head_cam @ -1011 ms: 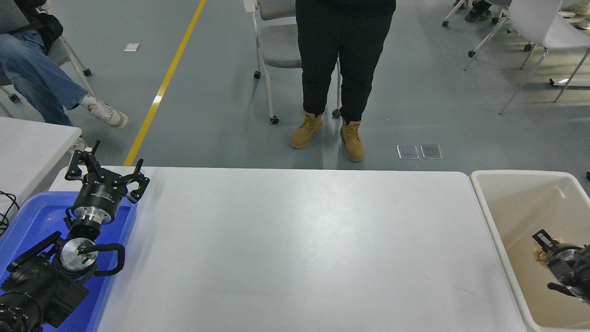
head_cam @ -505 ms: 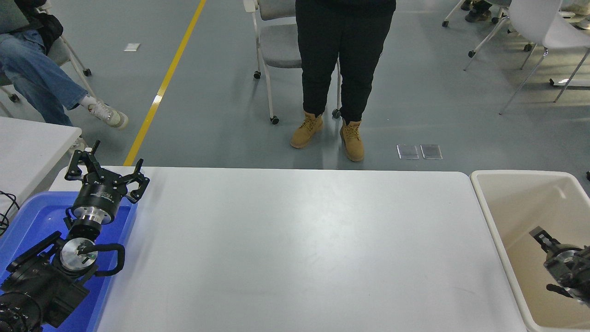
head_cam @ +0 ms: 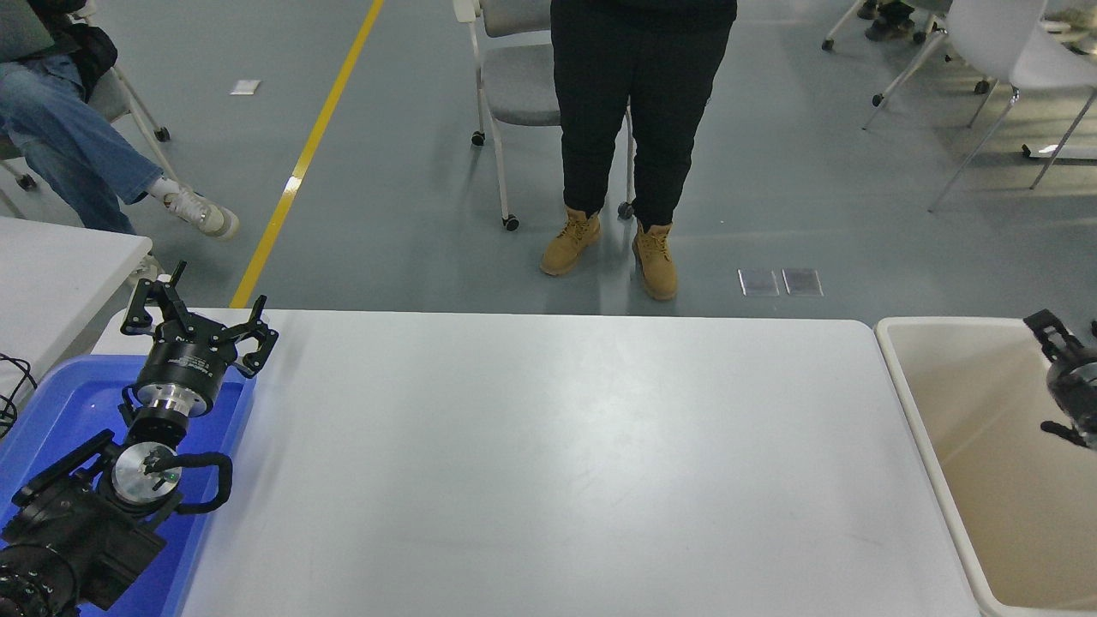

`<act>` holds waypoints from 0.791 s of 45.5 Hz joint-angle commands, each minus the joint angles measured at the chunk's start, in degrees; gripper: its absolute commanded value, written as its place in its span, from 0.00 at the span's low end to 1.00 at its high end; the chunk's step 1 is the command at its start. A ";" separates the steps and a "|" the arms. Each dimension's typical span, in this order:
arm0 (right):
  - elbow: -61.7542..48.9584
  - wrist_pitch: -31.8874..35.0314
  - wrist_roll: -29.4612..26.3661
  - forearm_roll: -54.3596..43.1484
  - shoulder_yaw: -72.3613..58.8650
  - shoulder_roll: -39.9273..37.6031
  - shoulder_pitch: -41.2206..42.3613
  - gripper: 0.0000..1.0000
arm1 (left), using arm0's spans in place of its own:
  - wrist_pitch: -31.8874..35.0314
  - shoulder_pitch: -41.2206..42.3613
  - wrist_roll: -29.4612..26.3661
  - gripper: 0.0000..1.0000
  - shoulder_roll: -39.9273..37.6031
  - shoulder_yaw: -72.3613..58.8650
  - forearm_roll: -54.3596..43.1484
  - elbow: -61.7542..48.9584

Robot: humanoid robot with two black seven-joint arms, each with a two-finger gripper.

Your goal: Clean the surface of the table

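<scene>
The table surface [head_cam: 548, 463] is a wide white top filling the middle of the head view, with nothing lying on it. My right gripper [head_cam: 1067, 336] comes in at the right edge, raised above the far part of the beige bin [head_cam: 900, 377]. It is half cut off by the frame, its visible fingers [head_cam: 1044, 329] are spread open and hold nothing. My left gripper [head_cam: 199, 319] is parked at the lower left over the blue tray [head_cam: 60, 403], open and empty.
The beige bin stands against the table's right end, and its visible inside looks bare. A person in black trousers and tan boots [head_cam: 656, 257] stands beyond the far edge. Another person sits at the top left, and chairs stand behind.
My right gripper rose out of the bin's near part and moved toward its far right. The tan scrap seen at its tip a second ago no longer shows. The left arm stayed still.
</scene>
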 commanded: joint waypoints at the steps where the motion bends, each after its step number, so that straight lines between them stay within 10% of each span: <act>1: 4.81 0.17 -0.09 3.41 16.67 -5.26 7.17 0.97 | 0.00 0.00 0.00 1.00 -0.01 0.00 0.00 0.05; 36: 28.28 0.08 8.69 3.59 45.34 -10.01 10.69 0.98 | 0.00 0.00 0.00 1.00 -0.01 0.00 0.00 0.05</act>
